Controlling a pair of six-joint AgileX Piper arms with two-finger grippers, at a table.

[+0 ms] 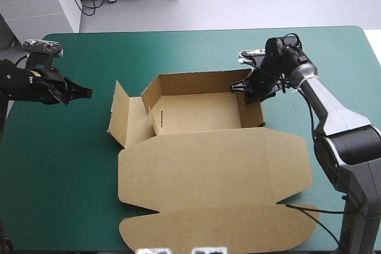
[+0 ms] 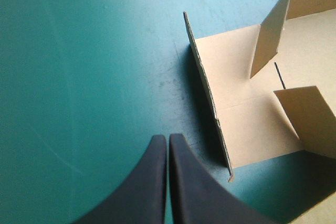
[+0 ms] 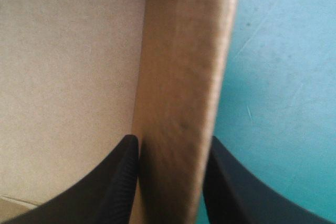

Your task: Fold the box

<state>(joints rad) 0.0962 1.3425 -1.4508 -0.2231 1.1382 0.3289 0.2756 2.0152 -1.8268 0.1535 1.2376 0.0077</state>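
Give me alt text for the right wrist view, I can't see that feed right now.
The right hand straddles the raised right wall of the brown box, one black finger inside the tray and the other outside over the teal-green cover, both close against the board.

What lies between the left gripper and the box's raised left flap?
Only bare teal-green cover lies between the left gripper and the box; the high view and left wrist view both show it.
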